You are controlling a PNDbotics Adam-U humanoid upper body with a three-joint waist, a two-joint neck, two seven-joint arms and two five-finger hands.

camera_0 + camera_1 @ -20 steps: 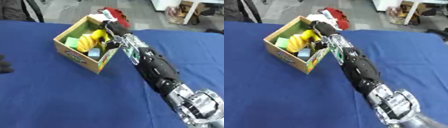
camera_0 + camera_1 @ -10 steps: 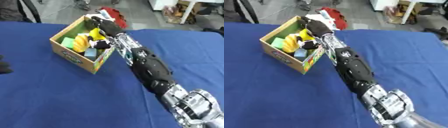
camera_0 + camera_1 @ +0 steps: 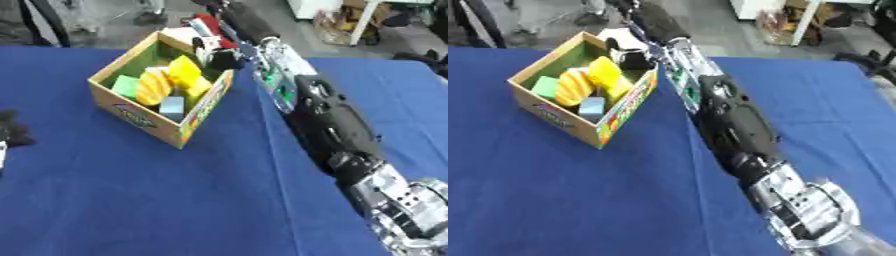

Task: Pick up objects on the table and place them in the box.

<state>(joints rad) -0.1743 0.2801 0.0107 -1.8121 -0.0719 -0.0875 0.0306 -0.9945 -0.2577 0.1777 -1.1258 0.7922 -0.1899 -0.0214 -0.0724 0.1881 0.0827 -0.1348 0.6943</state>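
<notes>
A cardboard box [image 3: 140, 117] with a green lining stands on the blue table [image 3: 175, 200], left of centre. Inside lie a yellow piece [image 3: 185, 72], an orange ridged piece [image 3: 153, 87], a green block [image 3: 127, 85] and a pale blue block [image 3: 171, 106]. My right arm [image 3: 332, 120] stretches from the lower right to the box. Its black right hand [image 3: 630, 57] hangs over the box's far right corner, just above the yellow piece. Whether it holds anything is hidden. My left hand [image 3: 10, 132] shows as a dark shape at the left edge of the left eye view.
A red and white thing [image 3: 206, 25] lies just beyond the box at the table's far edge. Past the table are floor, white furniture legs [image 3: 363, 25] and dark stands.
My right hand has risen near the box's far right corner. The whole picture has shifted as the head moved.
</notes>
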